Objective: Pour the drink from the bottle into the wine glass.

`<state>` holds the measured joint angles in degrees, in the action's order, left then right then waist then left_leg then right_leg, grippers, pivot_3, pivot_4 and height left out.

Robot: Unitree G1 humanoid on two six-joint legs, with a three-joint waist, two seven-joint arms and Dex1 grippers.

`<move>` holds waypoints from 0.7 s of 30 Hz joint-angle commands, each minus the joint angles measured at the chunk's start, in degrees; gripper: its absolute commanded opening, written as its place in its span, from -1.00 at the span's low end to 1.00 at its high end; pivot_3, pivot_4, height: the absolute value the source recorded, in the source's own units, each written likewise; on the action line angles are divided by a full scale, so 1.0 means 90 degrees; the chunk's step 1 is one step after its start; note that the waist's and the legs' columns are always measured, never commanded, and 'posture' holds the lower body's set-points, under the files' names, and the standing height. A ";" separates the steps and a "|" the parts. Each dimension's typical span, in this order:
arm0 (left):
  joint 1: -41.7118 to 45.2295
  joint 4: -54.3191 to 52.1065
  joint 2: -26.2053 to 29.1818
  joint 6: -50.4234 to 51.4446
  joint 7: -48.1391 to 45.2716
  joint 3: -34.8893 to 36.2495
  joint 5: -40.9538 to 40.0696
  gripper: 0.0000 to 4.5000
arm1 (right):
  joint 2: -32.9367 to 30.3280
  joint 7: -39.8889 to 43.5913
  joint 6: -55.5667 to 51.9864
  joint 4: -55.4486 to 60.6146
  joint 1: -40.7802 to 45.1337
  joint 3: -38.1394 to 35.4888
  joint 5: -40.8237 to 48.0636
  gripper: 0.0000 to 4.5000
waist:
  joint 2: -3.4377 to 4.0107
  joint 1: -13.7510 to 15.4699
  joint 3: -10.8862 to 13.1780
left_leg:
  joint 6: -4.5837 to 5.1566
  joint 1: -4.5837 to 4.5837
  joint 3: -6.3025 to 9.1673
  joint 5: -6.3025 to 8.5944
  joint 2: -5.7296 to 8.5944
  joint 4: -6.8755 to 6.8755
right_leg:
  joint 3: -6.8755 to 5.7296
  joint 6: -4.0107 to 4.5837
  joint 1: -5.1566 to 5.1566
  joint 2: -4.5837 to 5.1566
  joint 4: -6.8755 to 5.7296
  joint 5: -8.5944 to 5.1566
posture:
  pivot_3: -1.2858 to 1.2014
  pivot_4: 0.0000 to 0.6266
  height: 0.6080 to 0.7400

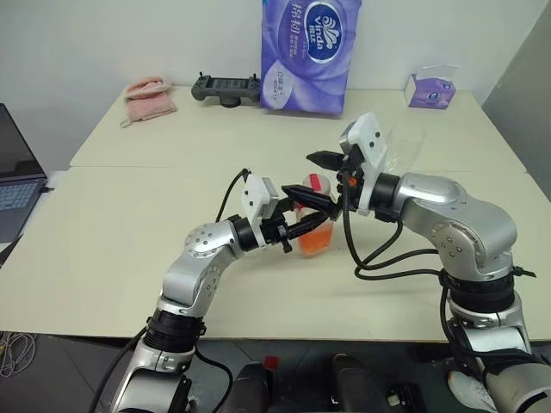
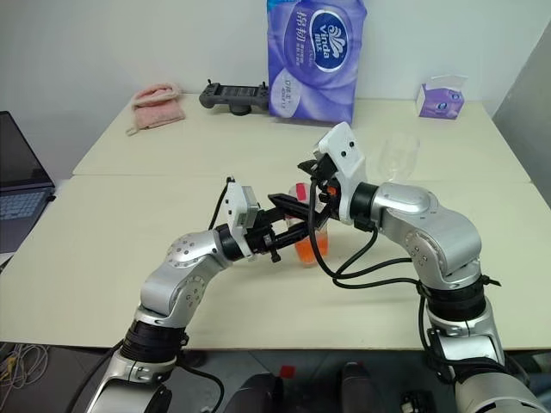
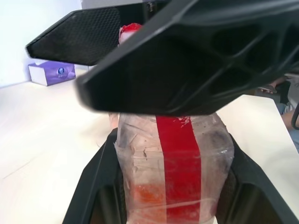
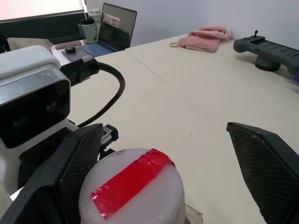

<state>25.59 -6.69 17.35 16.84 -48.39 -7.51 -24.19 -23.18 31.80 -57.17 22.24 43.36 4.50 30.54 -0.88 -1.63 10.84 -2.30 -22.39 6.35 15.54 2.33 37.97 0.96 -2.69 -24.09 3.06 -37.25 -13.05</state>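
My left gripper [image 1: 315,212] is shut on the bottle [image 1: 314,231], holding it upright just above the table [image 1: 129,249]. In the left wrist view its fingers [image 3: 96,186] clamp both sides of the clear body [image 3: 140,154] with the red label strip. The orange-red drink [image 1: 317,242] fills the lower part. My right gripper [image 4: 168,163] is open and straddles the red-and-white cap [image 4: 133,191] from the right, one finger on each side, apart from it. The wine glass [image 1: 401,151] stands empty behind my right wrist.
A purple tissue pack [image 1: 310,52], a black controller [image 1: 225,87] and a pink cloth [image 1: 151,96] sit along the table's far edge. A small purple tissue box [image 1: 430,89] is far right. A laptop [image 1: 15,176] lies at the left.
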 commanded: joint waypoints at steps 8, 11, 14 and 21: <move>0.0048 -0.0077 -0.0027 -0.0188 -0.0110 0.0028 -0.0014 -0.21 | -0.0530 -0.0022 -0.0183 0.0567 -0.0412 -0.0532 0.0348 1.00 | 0.0000 0.0001 0.0000 | 0.0001 0.0000 -0.0003 0.0000 0.0000 0.0000 | 0.0001 -0.0001 0.0000 0.0000 0.0000 0.0000 | 0.03 -0.52 1.00; 0.0051 -0.0071 -0.0011 -0.0179 -0.0120 0.0034 -0.0014 -0.21 | -0.0642 0.0070 -0.0199 0.0688 -0.0519 -0.0547 0.0478 1.00 | 0.0000 -0.0001 0.0000 | 0.0001 0.0001 -0.0003 0.0000 0.0000 0.0001 | 0.0001 -0.0001 0.0000 -0.0001 -0.0003 0.0000 | 0.03 -0.52 1.00; 0.0056 -0.0060 0.0001 -0.0176 -0.0136 0.0042 -0.0009 -0.21 | -0.0742 0.0187 -0.0184 0.0812 -0.0610 -0.0508 0.0656 1.00 | 0.0000 -0.0002 0.0000 | 0.0001 0.0001 -0.0004 0.0000 0.0000 0.0001 | 0.0001 -0.0001 0.0001 -0.0001 -0.0003 0.0000 | 0.03 -0.52 1.00; 0.0054 -0.0051 0.0003 -0.0184 -0.0146 0.0063 0.0013 -0.21 | -0.0829 0.0372 -0.0149 0.0967 -0.0685 -0.0513 0.1025 1.00 | 0.0000 -0.0002 0.0000 | 0.0002 0.0001 -0.0003 0.0000 0.0000 0.0002 | 0.0001 -0.0001 0.0001 -0.0001 -0.0003 0.0000 | 0.03 -0.52 1.00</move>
<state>25.41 -5.27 17.54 16.83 -49.42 -7.60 -23.75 -30.24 34.60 -59.26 28.85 36.88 1.24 38.49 -0.89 -1.65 10.84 -2.28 -22.38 6.32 15.54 2.33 37.98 0.97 -2.70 -24.08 3.05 -37.28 -13.05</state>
